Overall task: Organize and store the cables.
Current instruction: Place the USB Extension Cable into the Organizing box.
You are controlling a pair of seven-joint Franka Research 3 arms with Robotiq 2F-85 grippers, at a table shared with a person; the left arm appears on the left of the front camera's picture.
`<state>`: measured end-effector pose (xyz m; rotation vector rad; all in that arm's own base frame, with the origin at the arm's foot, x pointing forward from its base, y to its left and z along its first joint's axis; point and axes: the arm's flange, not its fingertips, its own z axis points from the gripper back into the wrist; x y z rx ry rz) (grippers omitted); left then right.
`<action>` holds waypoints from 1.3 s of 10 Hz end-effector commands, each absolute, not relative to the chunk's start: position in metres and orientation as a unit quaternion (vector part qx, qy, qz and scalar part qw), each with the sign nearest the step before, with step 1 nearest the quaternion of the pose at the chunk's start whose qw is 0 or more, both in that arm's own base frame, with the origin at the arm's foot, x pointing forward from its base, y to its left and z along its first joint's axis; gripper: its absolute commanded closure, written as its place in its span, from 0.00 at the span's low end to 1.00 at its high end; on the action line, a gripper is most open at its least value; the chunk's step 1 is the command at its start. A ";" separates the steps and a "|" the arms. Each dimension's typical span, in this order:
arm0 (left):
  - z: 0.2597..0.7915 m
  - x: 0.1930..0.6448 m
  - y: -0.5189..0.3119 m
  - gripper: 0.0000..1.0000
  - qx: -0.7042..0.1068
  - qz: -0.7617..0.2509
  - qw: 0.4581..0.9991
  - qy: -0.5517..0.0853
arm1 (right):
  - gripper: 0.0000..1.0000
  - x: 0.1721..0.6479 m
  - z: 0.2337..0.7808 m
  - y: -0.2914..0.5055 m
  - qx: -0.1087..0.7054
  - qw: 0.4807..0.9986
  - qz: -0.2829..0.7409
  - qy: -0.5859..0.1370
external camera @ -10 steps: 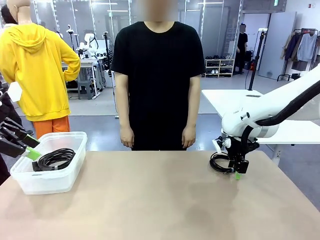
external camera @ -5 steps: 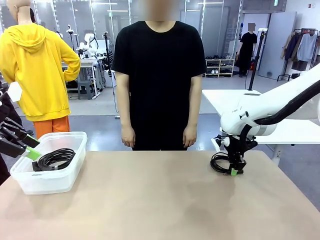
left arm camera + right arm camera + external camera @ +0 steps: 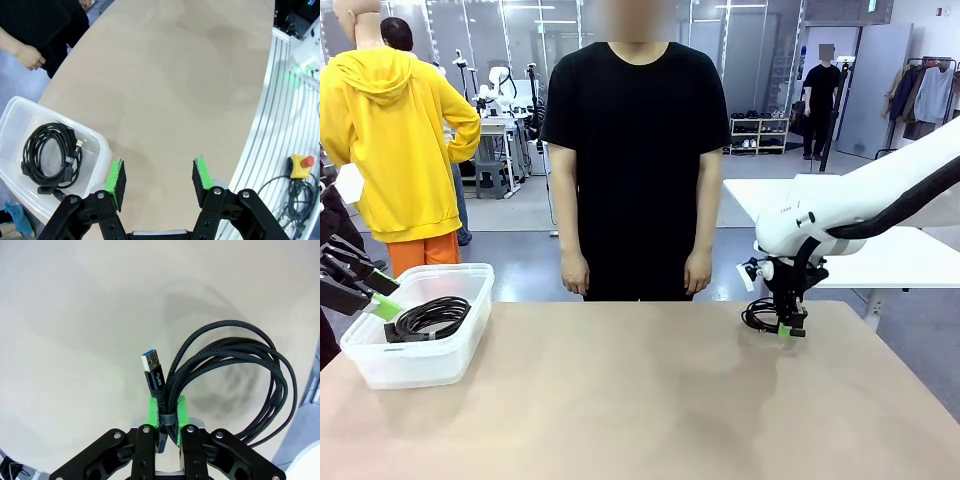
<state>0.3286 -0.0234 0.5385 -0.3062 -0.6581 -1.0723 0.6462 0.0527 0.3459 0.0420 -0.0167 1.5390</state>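
1. A tan, matte table (image 3: 620,400) fills the lower half of the front view, its far edge running across the middle of the frame.
2. At the left of that view a clear plastic bin (image 3: 460,345) stands on the tabletop near the left edge — one coiled black cable (image 3: 428,318) lies inside it.
3. At the right of the frame, near the far edge, a second coiled black cable (image 3: 758,318) sits at the table surface — whether it rests on the top or hangs just clear cannot be told.
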 end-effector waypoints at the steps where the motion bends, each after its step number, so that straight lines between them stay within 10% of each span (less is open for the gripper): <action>1: 0.540 0.329 -0.024 0.31 -0.142 -0.495 0.802 -0.302 | 1.00 0.638 0.385 0.065 0.012 0.737 0.676 0.010; 13: 0.540 0.329 -0.024 0.31 -0.142 -0.495 0.802 -0.302 | 1.00 0.538 0.433 0.299 -0.012 0.702 0.712 0.005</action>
